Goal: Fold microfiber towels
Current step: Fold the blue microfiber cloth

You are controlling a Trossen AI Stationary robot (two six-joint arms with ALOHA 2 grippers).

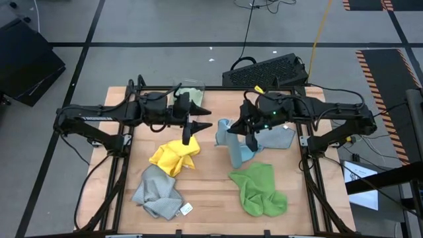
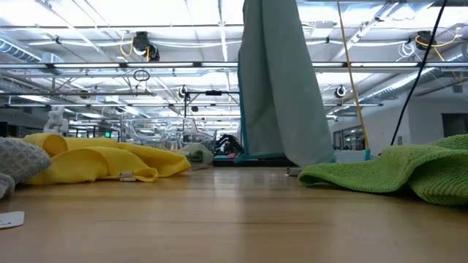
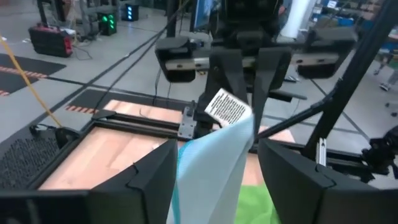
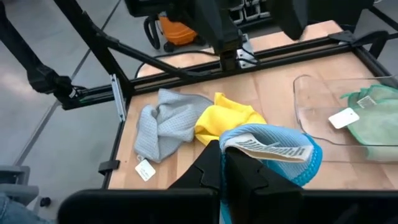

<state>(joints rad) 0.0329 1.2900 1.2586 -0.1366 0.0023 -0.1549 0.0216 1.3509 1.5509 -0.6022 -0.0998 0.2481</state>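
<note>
Blue towel point(image 1: 236, 151) hangs from the right gripper point(image 1: 251, 135) in the high view, near the middle of the wooden counter point(image 1: 211, 192). The left gripper point(image 1: 188, 135) sits just beside it, over the yellow towel point(image 1: 174, 157). A grey towel point(image 1: 157, 192) with a white tag lies at the near left, a green towel point(image 1: 259, 190) at the near right, another grey towel point(image 1: 277, 137) under the right arm. A pale green towel point(image 1: 190, 96) lies in a clear bin point(image 1: 196, 88) at the far edge, and a black case point(image 1: 268, 70) rests beyond the counter.

From the low view, the blue towel point(image 2: 281, 80) drops as a tall drape to the counter point(image 2: 234, 219), with the yellow towel point(image 2: 95, 161) to its left and the green towel point(image 2: 395, 172) to its right.

Through the left wrist view, the left jaws stand open, one finger point(image 3: 149, 180) on each side of the blue towel point(image 3: 208, 168), not pinching it. The right gripper point(image 3: 245, 93) grips the towel's top by its white tag point(image 3: 227, 109).

Through the right wrist view, the right jaws are closed on the blue towel point(image 4: 273, 152), its tag lying across them. Beyond lie the yellow towel point(image 4: 227, 118), the grey towel point(image 4: 163, 124), and the pale green towel point(image 4: 376, 112) in the bin point(image 4: 311, 99).
</note>
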